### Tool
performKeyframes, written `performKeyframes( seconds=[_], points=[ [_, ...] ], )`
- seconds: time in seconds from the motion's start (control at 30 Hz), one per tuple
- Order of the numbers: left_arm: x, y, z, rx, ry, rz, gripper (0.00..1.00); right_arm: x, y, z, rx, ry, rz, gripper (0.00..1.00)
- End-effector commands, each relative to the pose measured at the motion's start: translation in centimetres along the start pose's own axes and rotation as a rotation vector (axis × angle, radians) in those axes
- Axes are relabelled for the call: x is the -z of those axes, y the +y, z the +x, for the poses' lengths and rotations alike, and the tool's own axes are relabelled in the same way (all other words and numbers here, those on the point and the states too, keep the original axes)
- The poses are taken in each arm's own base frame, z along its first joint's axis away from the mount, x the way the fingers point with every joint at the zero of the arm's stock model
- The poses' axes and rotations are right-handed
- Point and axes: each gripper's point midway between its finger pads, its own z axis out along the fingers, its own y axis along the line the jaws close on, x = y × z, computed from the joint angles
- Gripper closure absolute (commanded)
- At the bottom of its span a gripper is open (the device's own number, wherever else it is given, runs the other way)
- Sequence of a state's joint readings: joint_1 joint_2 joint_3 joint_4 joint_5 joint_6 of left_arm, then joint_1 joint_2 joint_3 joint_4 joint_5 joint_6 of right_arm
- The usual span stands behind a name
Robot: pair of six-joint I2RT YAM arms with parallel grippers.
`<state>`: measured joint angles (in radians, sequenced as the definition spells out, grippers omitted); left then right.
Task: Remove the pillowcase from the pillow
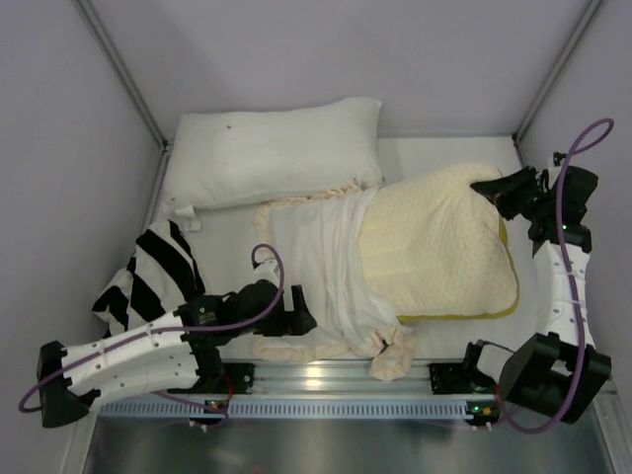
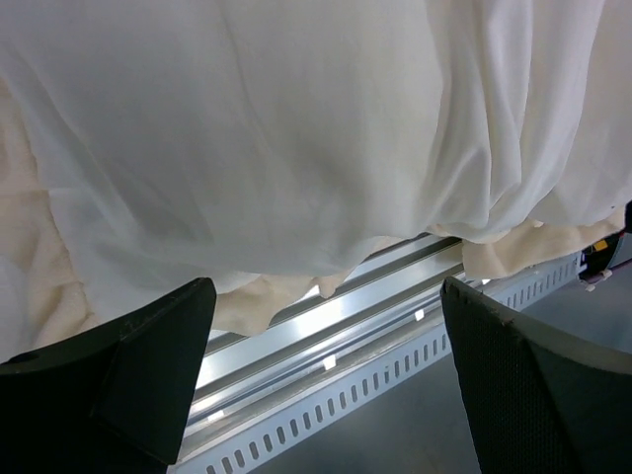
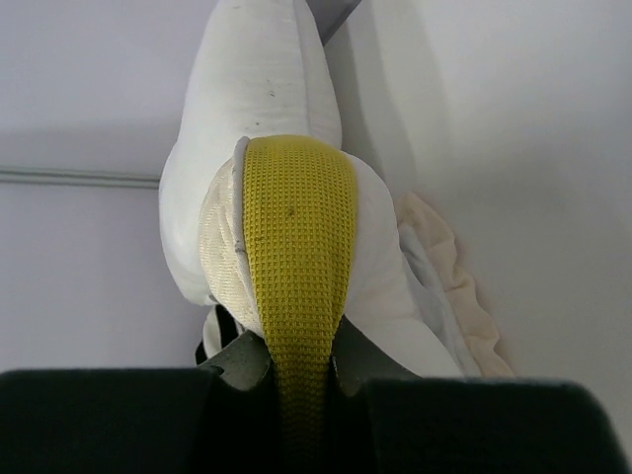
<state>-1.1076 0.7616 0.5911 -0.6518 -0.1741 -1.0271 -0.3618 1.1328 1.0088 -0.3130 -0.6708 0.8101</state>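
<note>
the pillow (image 1: 439, 252) lies on the desk (image 1: 444, 150) right of centre, its dimpled cream face mostly bare. the pillowcase (image 1: 321, 252) is bunched over the pillow's left end, white inner side up, its cream ruffle trailing along the near edge by the rail (image 1: 326, 377). the left pincer (image 1: 296, 318) sits at the pillowcase's near left edge. in its wrist view the fingers (image 2: 128, 375) stand wide apart with nothing between them and white cloth just ahead: released. the right pincer (image 1: 502, 193) is clenched on the pillow's far right corner, the yellow piping (image 3: 296, 247) pinched between its jaws. a white pillow (image 1: 272, 148) lies back left, a striped cloth (image 1: 148, 276) at the left.
</note>
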Motion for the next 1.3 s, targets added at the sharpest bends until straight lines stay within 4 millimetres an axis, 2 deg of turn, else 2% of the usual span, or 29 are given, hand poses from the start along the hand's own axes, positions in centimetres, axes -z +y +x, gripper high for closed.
performKeyframes(
  seconds=[0.0,0.17,0.37,0.4,0.47,0.53,0.63,0.73,0.83,0.87,0.9,1.0,1.03,1.1,1.13,1.2,1.27],
  points=[
    [0.0,0.4,-0.2,0.02,-0.021,-0.011,0.01,1.1,3.9,-5.0,0.095,-0.172,-0.103,1.0],
    [-0.9,0.9,0.2,0.028,-0.02,-0.022,0.01,1.6,4.4,-4.9,0.102,-0.178,-0.117,1.0],
    [-2.0,-2.0,-0.1,0.013,-0.004,0.062,0.01,2.3,5.0,-4.3,0.108,-0.179,-0.143,1.0],
    [-1.9,-2.9,-0.7,0.003,-0.015,0.074,0.01,2.4,5.1,-4.2,0.11,-0.18,-0.144,1.0],
    [-2.6,-3.0,-1.1,-0.015,-0.016,0.043,0.01,2.6,5.3,-3.9,0.115,-0.179,-0.152,1.0],
    [-2.7,-4.1,-1.9,-0.036,-0.026,0.049,0.01,2.6,5.4,-3.6,0.116,-0.173,-0.157,1.0],
    [-4.1,-4.4,-2.1,-0.068,-0.018,0.016,0.01,2.3,5.8,-3.3,0.121,-0.158,-0.167,1.0],
    [-5.4,-3.4,-1.5,-0.072,0.002,-0.046,0.02,2.3,6.0,-3.1,0.127,-0.15,-0.173,1.0],
    [-5.7,-2.3,-1.4,-0.039,-0.02,-0.076,0.1,2.3,6.2,-3.1,0.134,-0.149,-0.177,1.0],
    [-5.7,-1.7,-1.0,-0.037,-0.011,-0.084,0.18,2.3,6.1,-3.1,0.136,-0.149,-0.177,1.0],
    [-5.3,-1.8,-1.0,-0.03,-0.016,-0.068,0.44,2.2,6.1,-3.1,0.137,-0.148,-0.176,1.0],
    [-4.5,-1.8,-0.6,-0.008,-0.011,-0.027,0.88,2.0,5.9,-3.1,0.135,-0.146,-0.173,1.0],
    [-3.5,-2.3,-1.0,0.005,-0.032,0.019,0.9,1.9,5.7,-3.0,0.136,-0.144,-0.17,1.0],
    [-2.4,-2.1,-1.2,0.028,-0.052,0.042,0.91,1.6,5.3,-3.0,0.134,-0.138,-0.163,1.0],
    [-1.1,-2.5,-1.8,0.047,-0.083,0.084,0.92,1.5,5.2,-3.0,0.134,-0.137,-0.159,1.0],
    [0.2,-2.2,-2.1,0.062,-0.101,0.094,1.0,1.3,4.8,-3.0,0.131,-0.135,-0.152,1.0],
    [2.2,-2.2,-3.0,0.081,-0.149,0.127,1.0,1.1,4.5,-2.9,0.126,-0.133,-0.146,1.0]
  ],
)
